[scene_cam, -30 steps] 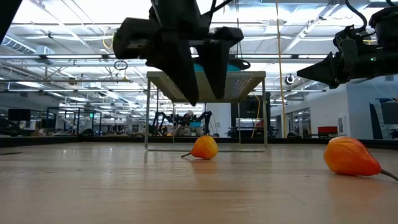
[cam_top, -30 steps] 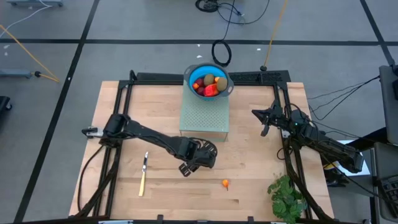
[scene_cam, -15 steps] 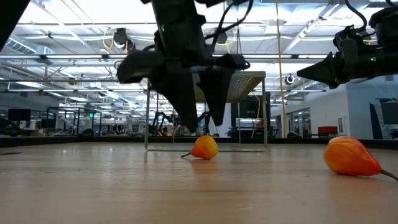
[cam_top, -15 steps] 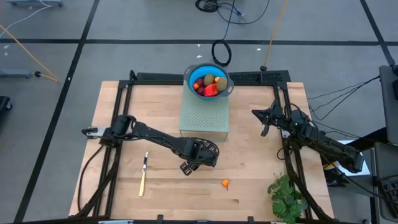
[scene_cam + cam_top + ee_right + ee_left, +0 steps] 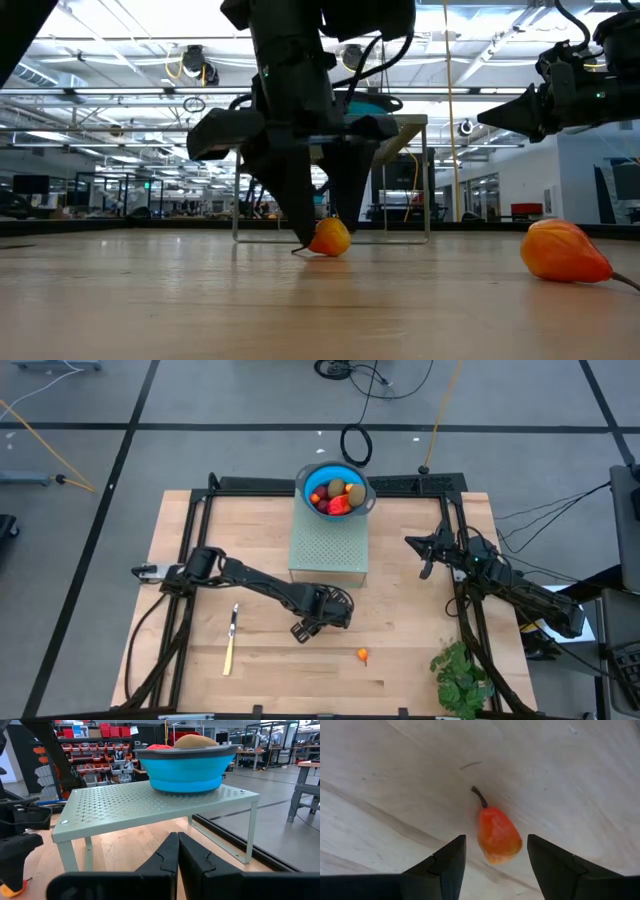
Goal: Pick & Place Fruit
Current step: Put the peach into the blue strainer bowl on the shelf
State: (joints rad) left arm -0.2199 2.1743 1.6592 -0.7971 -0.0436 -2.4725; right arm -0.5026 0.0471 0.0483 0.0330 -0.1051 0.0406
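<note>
A small orange fruit (image 5: 497, 836) with a dark stem lies on its side on the wooden table (image 5: 400, 630). My left gripper (image 5: 495, 865) points down over it, open, one finger on each side, touching nothing; the low view shows the same fruit (image 5: 330, 238) between the fingers of my left gripper (image 5: 325, 228). From above, my left gripper (image 5: 322, 615) hides this fruit. A second orange fruit (image 5: 362, 655) lies nearer the front edge. My right gripper (image 5: 425, 555) waits shut at the right, held level.
A blue bowl (image 5: 336, 490) holding several fruit pieces stands on a pale green perforated shelf (image 5: 329, 545) at the table's far middle. A yellow-handled knife (image 5: 231, 640) lies at the front left, and a leafy plant (image 5: 460, 675) at the front right.
My left gripper has come down toward the table, staying open, until its fingers stand on either side of the orange fruit. The fruit has not moved.
</note>
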